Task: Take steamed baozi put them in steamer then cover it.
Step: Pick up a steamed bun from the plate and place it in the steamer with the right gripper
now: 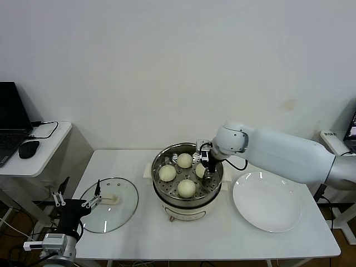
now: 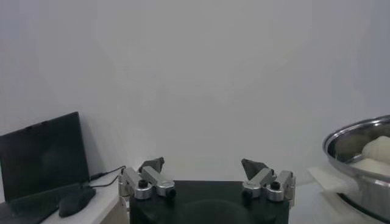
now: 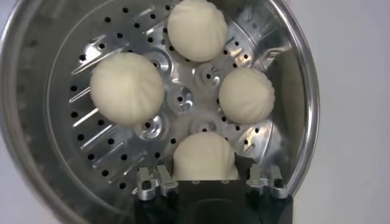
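Observation:
Four cream-white baozi lie in the shiny steel steamer (image 1: pixel 161 192) on its cream pot base: one at the back (image 1: pixel 184 160), one on the left (image 1: pixel 167 173), one at the front (image 1: pixel 187 188) and one on the right (image 1: pixel 199 170). In the right wrist view they sit on the perforated bottom (image 3: pixel 122 152). My right gripper (image 1: pixel 208 173) hangs over the steamer's right side, open, its jaws wide on either side of the right baozi (image 3: pixel 204 155). The glass cover (image 1: pixel 119 214) with its cream handle (image 1: pixel 111 198) lies flat on the table to the left. My left gripper (image 1: pixel 75 201) is open and empty by the cover's left edge.
An empty white plate (image 1: pixel 267 201) lies right of the steamer. A side desk at the far left holds a laptop (image 1: pixel 11 125) and a mouse (image 1: pixel 29 148). The left wrist view shows the steamer's rim (image 2: pixel 356 137), the laptop (image 2: pixel 42 152) and the left gripper (image 2: pixel 204 164).

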Controlling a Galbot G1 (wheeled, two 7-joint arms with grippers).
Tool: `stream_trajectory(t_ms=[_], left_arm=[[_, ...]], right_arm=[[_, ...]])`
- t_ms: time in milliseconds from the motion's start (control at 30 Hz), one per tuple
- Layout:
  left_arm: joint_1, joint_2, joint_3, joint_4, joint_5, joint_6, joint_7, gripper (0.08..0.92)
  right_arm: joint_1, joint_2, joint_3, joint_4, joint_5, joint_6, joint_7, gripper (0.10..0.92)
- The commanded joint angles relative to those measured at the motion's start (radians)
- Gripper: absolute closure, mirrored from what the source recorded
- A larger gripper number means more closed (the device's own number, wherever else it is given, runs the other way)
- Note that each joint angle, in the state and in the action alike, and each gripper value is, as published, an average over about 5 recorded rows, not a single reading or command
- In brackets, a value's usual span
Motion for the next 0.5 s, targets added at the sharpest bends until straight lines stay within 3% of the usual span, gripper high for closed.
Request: stream_trajectory(t_ms=[33,133,333,400,500], left_arm=[[0.000,-0.002,0.000,-0.002,0.001,0.000,0.000,0.177],[0.000,-0.001,-0.001,-0.002,0.000,0.000,0.000,0.177],[-0.003,0.004,-0.007,-0.002,-0.008,0.001,0.001,0.177],[-0.007,0.006,-0.007,-0.001,-0.010,0.002,0.001,0.177],[-0.012,0.005,-0.004,0.004,-0.012,0.001,0.001,0.177]], right_arm=[[-0.006,0.003,0.006,0.004,0.006,-0.007,0.003,0.387],[0.010,-0.017,0.017,0.039,0.021,-0.015,0.000,0.358],[0.060,-0.103,0.094,0.169,0.094,-0.032,0.012,0.225],[0.055,-0.149,0.134,0.214,0.133,-0.031,0.061,0.208],[-0.004,-0.245,0.198,0.292,0.235,0.010,0.276,0.203]])
